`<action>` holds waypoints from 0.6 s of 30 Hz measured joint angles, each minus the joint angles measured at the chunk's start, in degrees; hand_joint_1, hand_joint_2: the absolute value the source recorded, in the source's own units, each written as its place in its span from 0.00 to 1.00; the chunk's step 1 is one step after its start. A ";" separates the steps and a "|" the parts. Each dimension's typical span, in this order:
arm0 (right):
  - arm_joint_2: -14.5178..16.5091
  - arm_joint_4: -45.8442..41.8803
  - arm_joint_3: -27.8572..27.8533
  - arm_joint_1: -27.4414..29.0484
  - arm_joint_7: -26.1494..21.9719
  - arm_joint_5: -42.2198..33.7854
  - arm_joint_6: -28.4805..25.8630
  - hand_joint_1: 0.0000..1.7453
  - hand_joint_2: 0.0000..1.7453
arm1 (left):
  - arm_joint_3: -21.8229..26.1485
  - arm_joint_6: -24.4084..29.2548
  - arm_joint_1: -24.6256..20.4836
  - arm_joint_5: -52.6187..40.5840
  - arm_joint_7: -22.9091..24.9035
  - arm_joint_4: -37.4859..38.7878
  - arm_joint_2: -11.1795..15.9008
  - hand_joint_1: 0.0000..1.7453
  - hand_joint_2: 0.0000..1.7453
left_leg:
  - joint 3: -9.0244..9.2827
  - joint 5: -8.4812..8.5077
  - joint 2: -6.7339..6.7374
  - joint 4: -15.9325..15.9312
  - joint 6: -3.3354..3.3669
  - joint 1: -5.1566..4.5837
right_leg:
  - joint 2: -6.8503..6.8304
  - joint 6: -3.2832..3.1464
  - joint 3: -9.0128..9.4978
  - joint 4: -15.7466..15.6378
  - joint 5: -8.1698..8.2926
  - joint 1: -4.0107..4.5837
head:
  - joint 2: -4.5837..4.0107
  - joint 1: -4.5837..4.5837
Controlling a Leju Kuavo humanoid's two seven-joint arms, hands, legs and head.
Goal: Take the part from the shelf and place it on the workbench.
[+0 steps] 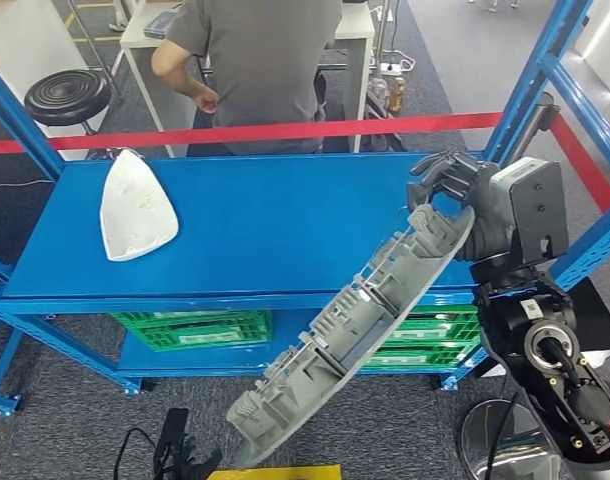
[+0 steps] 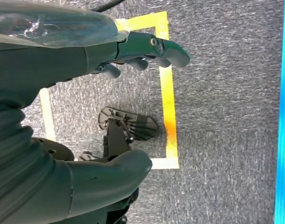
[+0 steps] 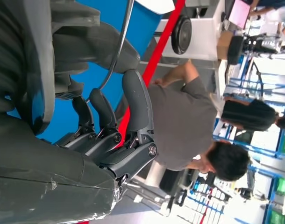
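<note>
Head view: right hand (image 1: 454, 186) grips the long grey part (image 1: 356, 325), slanting down-left.

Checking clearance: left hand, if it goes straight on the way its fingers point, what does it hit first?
Probably the grey carpet floor, near the yellow tape square. The left hand hangs open above it, holding nothing; nothing shows between, though depth is unclear.

No text, label or number is legible on anything here.
</note>
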 joint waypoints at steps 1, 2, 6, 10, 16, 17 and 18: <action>-0.10 0.01 -0.07 0.05 -0.01 0.08 0.05 1.00 1.00 | 0.00 0.00 -0.01 -0.04 0.02 0.01 -0.01 0.00 1.00 | -0.01 -0.32 -0.27 0.43 -0.44 0.21 | 0.42 0.36 1.41 -3.83 2.24 -0.33 | 0.00 0.04; -0.20 0.01 -0.16 0.09 -0.02 0.12 0.07 1.00 1.00 | 0.00 0.00 -0.07 -0.06 0.02 0.01 -0.01 0.00 1.00 | -0.20 -0.61 -0.54 1.05 -0.88 0.24 | 0.91 0.51 2.69 -7.20 3.75 -0.50 | 0.00 0.14; -0.48 0.00 -0.45 0.48 -0.08 0.27 0.08 1.00 1.00 | 0.00 0.02 0.01 -0.22 0.08 0.02 0.04 0.00 1.00 | -0.98 -0.50 -1.39 1.56 -2.33 0.31 | 1.34 -0.96 3.45 -9.90 4.35 -0.29 | 0.00 -0.12; -0.54 -0.24 -0.64 0.44 -0.11 0.40 0.14 1.00 1.00 | 0.00 0.02 -0.08 -0.28 0.12 0.01 0.06 0.00 1.00 | -4.67 -4.50 0.60 9.36 -2.85 0.41 | 0.39 -2.34 3.49 -10.16 4.64 -0.13 | 0.00 -0.92; -0.55 -0.44 -0.81 0.64 -0.09 0.40 0.14 1.00 1.00 | 0.00 0.03 -0.12 -0.43 0.17 0.01 0.07 0.00 1.00 | -6.44 -2.89 1.52 11.75 -0.92 -0.87 | -1.18 -3.21 3.87 -10.20 4.25 1.32 | 0.00 -2.17; -0.56 -0.50 -0.87 0.61 -0.09 0.40 0.14 1.00 1.00 | 0.00 0.03 -0.19 -0.43 0.17 0.01 0.14 0.00 1.00 | -4.45 -1.41 2.19 7.65 -0.13 -1.42 | -1.41 -3.24 3.97 -10.21 4.15 1.60 | 0.00 -2.26; -0.57 -0.56 -0.93 0.60 -0.09 0.40 0.14 1.00 1.00 | 0.00 0.04 -0.31 -0.43 0.18 0.01 0.20 0.00 1.00 | -2.97 -0.46 2.80 4.53 0.46 -1.91 | -1.65 -3.22 4.02 -10.25 4.06 1.77 | 0.00 -2.29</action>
